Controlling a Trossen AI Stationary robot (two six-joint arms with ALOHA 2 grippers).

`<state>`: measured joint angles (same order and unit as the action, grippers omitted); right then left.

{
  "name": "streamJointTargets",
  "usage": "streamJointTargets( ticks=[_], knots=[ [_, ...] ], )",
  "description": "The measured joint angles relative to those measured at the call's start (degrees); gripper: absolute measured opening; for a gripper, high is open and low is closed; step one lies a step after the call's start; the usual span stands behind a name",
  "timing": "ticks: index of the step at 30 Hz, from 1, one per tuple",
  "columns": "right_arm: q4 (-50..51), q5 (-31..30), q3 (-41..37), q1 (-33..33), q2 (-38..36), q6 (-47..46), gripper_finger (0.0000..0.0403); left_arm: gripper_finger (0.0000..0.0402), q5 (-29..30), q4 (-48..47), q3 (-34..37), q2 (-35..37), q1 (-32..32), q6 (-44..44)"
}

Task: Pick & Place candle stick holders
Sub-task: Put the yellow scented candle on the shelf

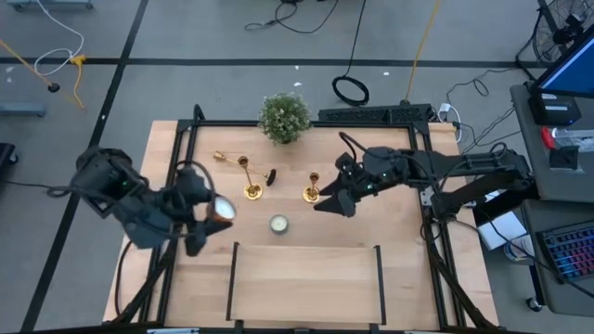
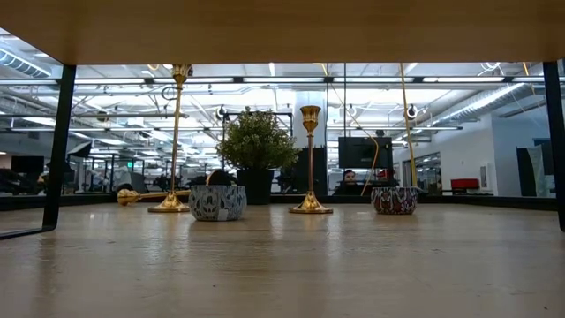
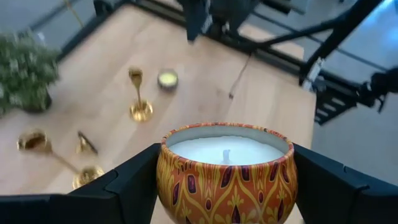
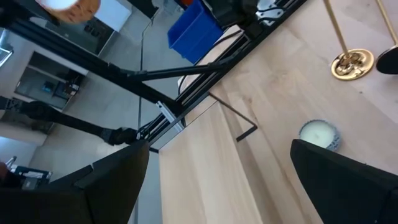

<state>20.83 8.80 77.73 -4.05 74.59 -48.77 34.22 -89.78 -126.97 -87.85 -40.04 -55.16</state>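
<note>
Overhead, low and wrist views of a two-arm robot at a wooden worktop (image 1: 306, 269). The left gripper (image 1: 215, 211) hovers over the left part of the worktop, its fingers (image 3: 134, 180) closed on a tealight candle in an orange patterned tin (image 3: 227, 169), lifted clear of the wood. The right gripper (image 1: 336, 199) hangs high above the worktop, its fingers (image 4: 112, 180) spread wide and holding nothing.

Three brass candlesticks are present: two upright, the right-hand one and a left-hand candlestick (image 1: 251, 188) near the middle of the worktop, and a fallen candlestick (image 1: 227, 159) lying on its side just behind the left-hand one. A second candle in a pale tin (image 1: 278, 224) sits in front of them, and a potted plant (image 1: 284, 117) stands at the far edge.

Judged from this layout, no candlestick is yet grasped; the step in hand appears to be the left arm's carrying of the orange candle. The next move calls for carrying the held candle clear of the upright candlesticks, since a sideways nudge could topple them.
</note>
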Motion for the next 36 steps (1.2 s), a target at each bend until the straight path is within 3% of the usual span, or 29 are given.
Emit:
streamJointTargets(
  ticks=[5, 9, 14, 20, 23, 29, 33, 36],
  knots=[
    [0.0, 0.0, 0.0, 1.1, 0.0, 0.0, 0.0386, 0.0296, -1.5, 0.0, 2.6, 1.5, -6.5, -8.1],
    [0.0, 0.0, 0.0, 2.0, 0.0, 0.4, 0.0386, 0.0296, 1.5, 0.3, 8.3, 2.8, -12.9, -18.4],
    [0.0, 0.0, 0.0, 3.1, 0.0, 0.5, 0.0386, 0.0296, 10.6, 5.2, 18.7, 5.0, -21.0, -31.5],
    [0.0, 0.2, 0.0, 4.4, 0.0, 0.6, 0.0386, 0.0296, 27.1, 10.5, 34.8, 8.7, -26.9, -47.1],
    [0.0, 0.2, 0.0, 4.5, 0.0, 0.5, 0.0386, 0.0296, 27.7, 7.9, 42.4, 9.1, -26.9, -57.6],
    [0.0, 0.2, 0.0, 4.5, 0.0, 0.0, 0.0386, 0.0296, 16.2, 4.5, 54.0, 9.0, -21.1, -67.4],
    [0.0, -0.1, 0.0, 4.5, 0.0, 0.0, 0.0386, 0.0296, 15.5, 1.2, 56.5, 9.1, -15.4, -68.3],
    [0.0, -1.4, 0.0, 4.5, 0.0, 0.0, 0.0386, 0.0296, 18.3, -0.3, 56.5, 9.1, -9.8, -67.0]
  ],
)
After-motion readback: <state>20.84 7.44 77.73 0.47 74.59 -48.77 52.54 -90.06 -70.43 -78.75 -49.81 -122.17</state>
